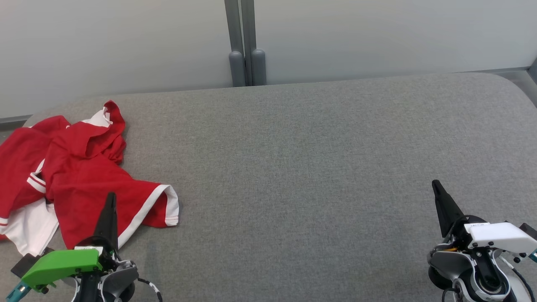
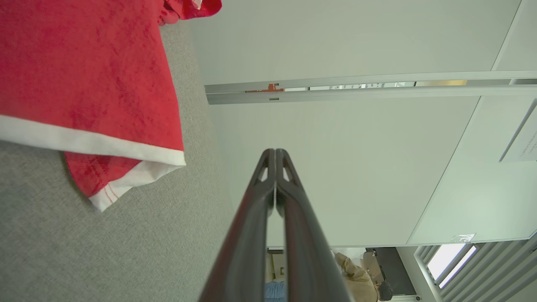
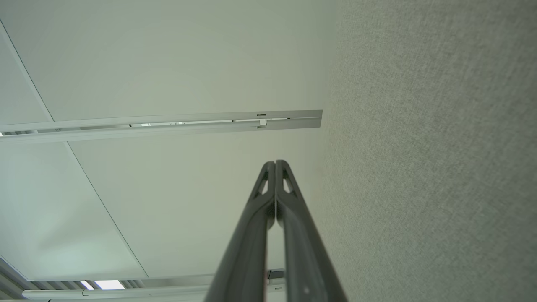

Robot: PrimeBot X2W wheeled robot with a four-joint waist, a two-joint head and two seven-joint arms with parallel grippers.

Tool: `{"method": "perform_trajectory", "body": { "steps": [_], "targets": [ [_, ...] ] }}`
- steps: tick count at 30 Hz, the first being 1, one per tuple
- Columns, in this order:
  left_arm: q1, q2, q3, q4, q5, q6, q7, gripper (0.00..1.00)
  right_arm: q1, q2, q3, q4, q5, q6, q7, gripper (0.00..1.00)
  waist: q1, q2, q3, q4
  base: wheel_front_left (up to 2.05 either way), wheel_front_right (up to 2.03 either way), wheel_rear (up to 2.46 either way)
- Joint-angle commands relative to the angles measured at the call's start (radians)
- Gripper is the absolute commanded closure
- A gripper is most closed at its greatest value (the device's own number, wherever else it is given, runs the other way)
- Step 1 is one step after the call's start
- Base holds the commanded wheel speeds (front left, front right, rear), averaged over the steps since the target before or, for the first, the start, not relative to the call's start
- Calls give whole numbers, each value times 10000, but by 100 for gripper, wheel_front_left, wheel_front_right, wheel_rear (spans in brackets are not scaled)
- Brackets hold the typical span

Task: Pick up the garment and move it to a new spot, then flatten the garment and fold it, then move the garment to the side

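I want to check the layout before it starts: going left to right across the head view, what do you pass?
First the garment, then the wall posts, then the right gripper. The left gripper overlaps the garment, so I leave it out.

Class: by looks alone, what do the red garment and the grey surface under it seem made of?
Garment: soft matte fabric, likely a jersey knit; it crumples and drapes in folds. Surface: probably felt-like or woven upholstery cloth; flecked, matte grey texture.
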Motion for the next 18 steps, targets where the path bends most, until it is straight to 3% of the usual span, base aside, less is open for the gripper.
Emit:
{"method": "perform_trajectory", "body": {
  "steps": [1, 18],
  "targets": [
    [-134, 49, 7, 6, 28, -51, 25, 100, -50, -44, 10, 11, 74, 0, 20, 100, 0, 0, 0, 0, 0, 0, 0],
    [-134, 49, 7, 6, 28, -51, 24, 100, -50, -44, 11, 11, 74, 0, 20, 100, 0, 0, 0, 0, 0, 0, 0]
  ]
}}
